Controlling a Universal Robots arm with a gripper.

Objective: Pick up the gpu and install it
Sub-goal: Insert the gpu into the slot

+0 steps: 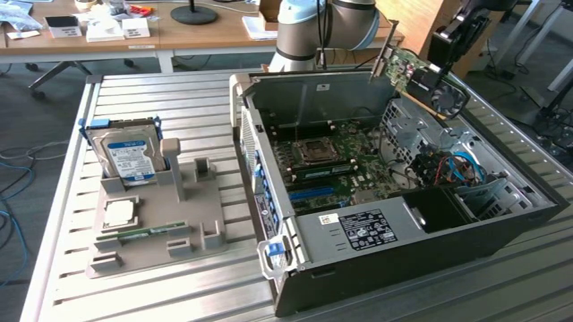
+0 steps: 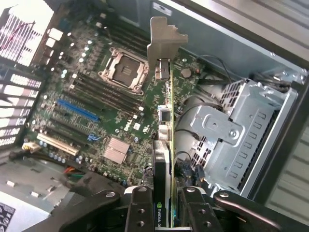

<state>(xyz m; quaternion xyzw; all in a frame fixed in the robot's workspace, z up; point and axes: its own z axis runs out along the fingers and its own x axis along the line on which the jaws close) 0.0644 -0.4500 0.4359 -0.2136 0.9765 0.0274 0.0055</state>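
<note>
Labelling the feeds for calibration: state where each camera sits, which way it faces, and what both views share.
Exterior view: off the arm, raised, looking down across the slatted table at the open computer case; the arm's base column shows beyond the case.
Wrist view: on the wrist, looking down past the end effector into the case at the motherboard; its fingers clamp the gpu.
Shared: the gpu, the motherboard and its CPU socket.

Slatted table bears grey fixture and computer case.
</note>
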